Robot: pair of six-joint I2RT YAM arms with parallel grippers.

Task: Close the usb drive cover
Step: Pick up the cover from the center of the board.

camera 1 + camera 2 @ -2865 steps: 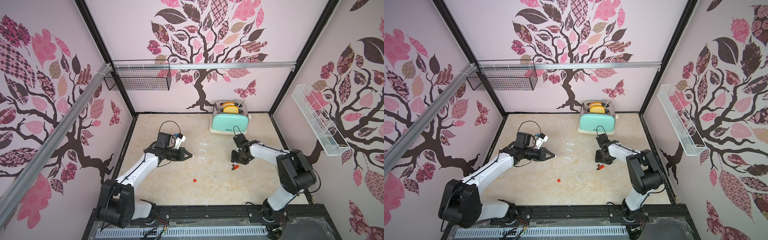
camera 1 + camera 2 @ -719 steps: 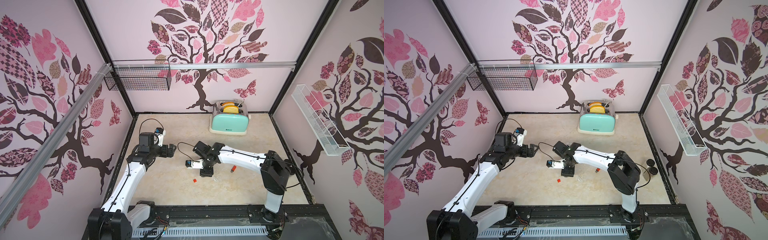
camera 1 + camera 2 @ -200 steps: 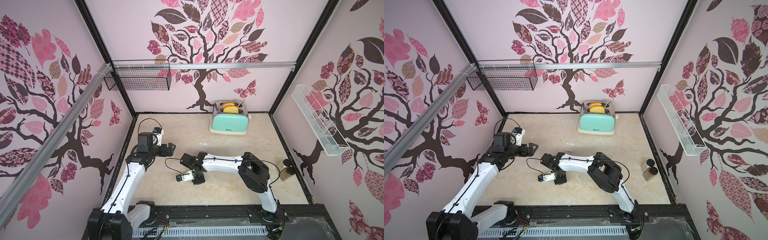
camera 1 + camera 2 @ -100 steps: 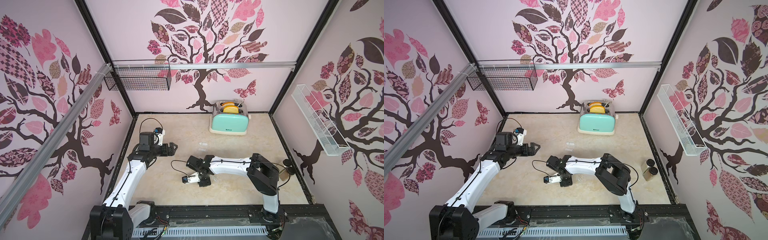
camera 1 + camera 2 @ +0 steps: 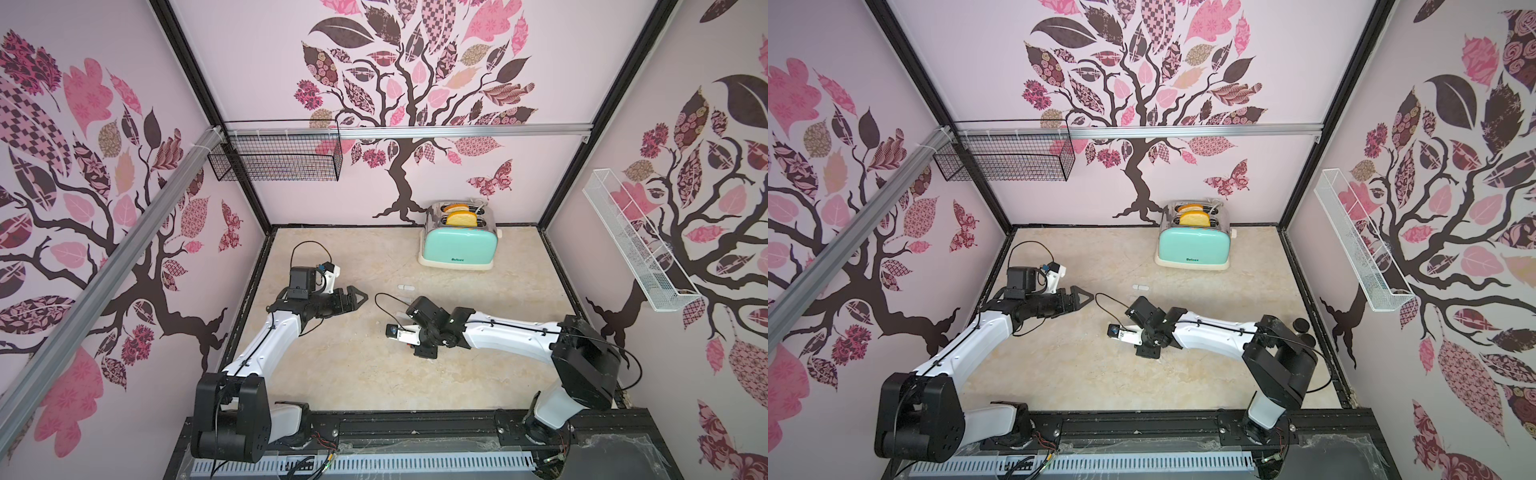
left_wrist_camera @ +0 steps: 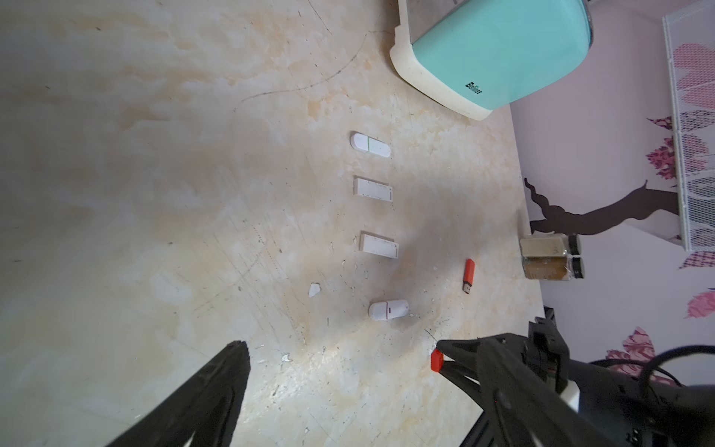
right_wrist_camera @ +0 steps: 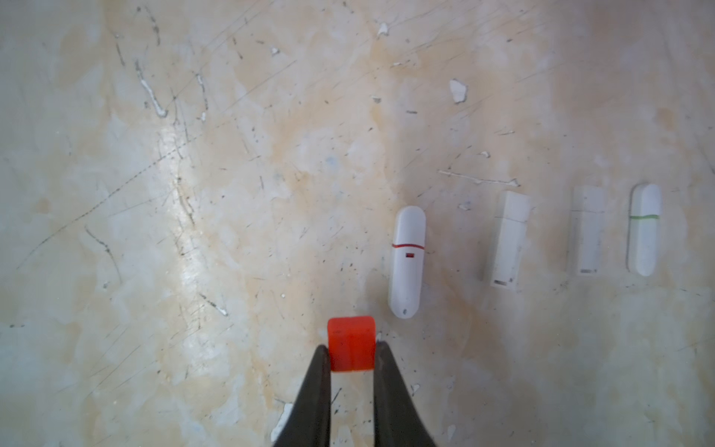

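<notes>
Right gripper (image 7: 352, 350) was clenched on the red cap (image 7: 351, 333), its two black fingers pinching the cap's sides. Left gripper (image 5: 360, 297) hung well off from it, jaws spread wide with nothing between them.

Far beyond both, against the back wall, stood one mint toaster (image 5: 457, 245) with two slices of toast in its slots. Well out past the right gripper, at the edge of the table (image 5: 332, 374) by the side wall, lay two brown jars (image 6: 549, 257) with black lids, side by side and touching.

Just ahead of the right gripper's tips ran a row of four white drives, parallel and apart. Nearest was the red-banded drive (image 7: 407, 263), rounded at both ends. Next came the first plain drive (image 7: 508, 240) and the second plain drive (image 7: 588, 232), both rectangular. Farthest lay the green-banded drive (image 7: 644, 228), rounded like the first.

One red usb drive (image 6: 469, 275) lay flat on the table between the right gripper and the jars, near the gripper but clear of it. It was a slim rectangular body in the cap's own orange-red, with its bare metal plug at the end nearer the gripper.

Smallest was the single cap, a short block with rounded corners, about half of it standing out past the fingertips.
</notes>
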